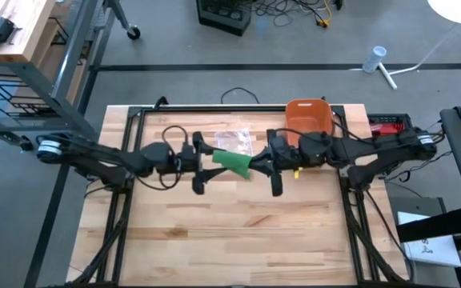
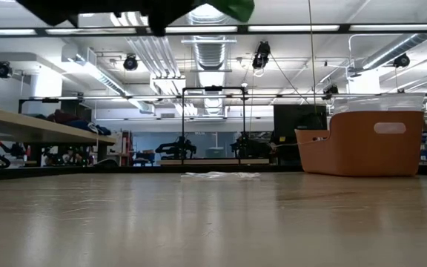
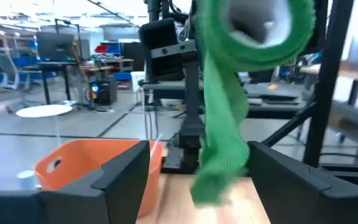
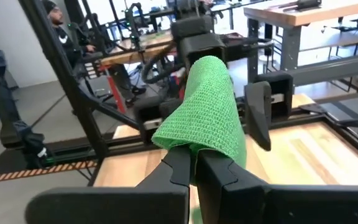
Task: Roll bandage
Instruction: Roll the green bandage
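Note:
A green bandage (image 1: 232, 162) hangs in the air over the middle of the table, between my two grippers. In the left wrist view its rolled part (image 3: 253, 25) is on top and a loose tail (image 3: 222, 143) droops below it. My right gripper (image 1: 254, 166) comes in from the table's right and is shut on the bandage. My left gripper (image 1: 205, 164) faces it from the left and is open. Its fingers (image 3: 126, 177) stand on either side of the drooping tail, and I see no touch. The low view shows only a green scrap (image 2: 232, 7) at its top edge. My right gripper pinches the bandage between its two shut fingers (image 4: 179, 165), at the lower edge of the rolled part (image 4: 197, 144). The fingers lie about level, coming from the table's right. The roll stands up above the fingertips, lifted clear of the table, with the tail hanging slack below.
An orange bin (image 1: 308, 116) stands at the table's far edge, right of centre. A clear plastic wrapper (image 1: 232, 140) lies on the wood just beyond the bandage. The near half of the table (image 1: 238, 232) is bare wood.

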`<act>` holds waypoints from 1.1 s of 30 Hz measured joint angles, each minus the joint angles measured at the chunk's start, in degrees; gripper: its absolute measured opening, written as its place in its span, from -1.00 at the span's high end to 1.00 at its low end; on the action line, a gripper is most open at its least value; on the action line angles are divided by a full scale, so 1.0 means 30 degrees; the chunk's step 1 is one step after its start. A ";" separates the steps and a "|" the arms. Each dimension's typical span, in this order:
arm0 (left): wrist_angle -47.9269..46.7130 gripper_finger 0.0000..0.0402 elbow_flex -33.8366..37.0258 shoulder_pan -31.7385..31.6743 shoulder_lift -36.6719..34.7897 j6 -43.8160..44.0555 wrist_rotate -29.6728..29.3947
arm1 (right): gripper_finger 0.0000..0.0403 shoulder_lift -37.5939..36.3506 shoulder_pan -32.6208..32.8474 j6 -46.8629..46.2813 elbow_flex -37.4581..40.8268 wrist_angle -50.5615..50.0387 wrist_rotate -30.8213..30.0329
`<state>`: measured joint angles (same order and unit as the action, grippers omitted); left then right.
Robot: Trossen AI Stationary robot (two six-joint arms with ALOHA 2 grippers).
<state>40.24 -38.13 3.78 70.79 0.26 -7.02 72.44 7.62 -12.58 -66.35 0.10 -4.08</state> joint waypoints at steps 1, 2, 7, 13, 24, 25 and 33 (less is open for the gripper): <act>-0.0107 -0.29 -0.0367 -0.0027 0.0279 -0.0322 0.0010 | 1.00 0.0022 -0.0187 0.0006 0.0000 0.0033 0.0118; -0.0133 -0.28 -0.0783 -0.0026 0.0551 -0.0673 0.0028 | 1.00 0.0024 -0.0315 0.0015 0.0000 0.0038 0.0212; -0.1963 -0.22 -0.2482 0.0009 0.1879 -0.1873 0.0803 | 1.00 0.0022 -0.0670 0.0379 0.0000 0.0029 0.0437; -0.3262 -0.03 -0.4010 -0.0016 0.2997 -0.1860 -0.0453 | 1.00 0.0022 -0.0675 0.0408 0.0000 0.0012 0.0556; -0.3591 0.95 -0.3581 -0.0011 0.1987 -0.1343 -0.0534 | 1.00 -0.0007 -0.0627 -0.0485 0.0000 -0.0118 0.1895; -0.3631 0.94 -0.3507 -0.0011 0.1799 -0.1343 -0.0815 | 1.00 -0.0007 -0.0634 -0.0662 0.0000 -0.0131 0.2350; -0.4459 0.98 -0.3518 -0.0054 0.0631 -0.3784 -0.3435 | 1.00 -0.0007 -0.0146 -0.1370 0.0000 -0.0618 0.3373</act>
<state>26.87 -48.69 3.62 72.68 -11.09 -17.32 72.42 7.18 -16.69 -66.35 -1.76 6.04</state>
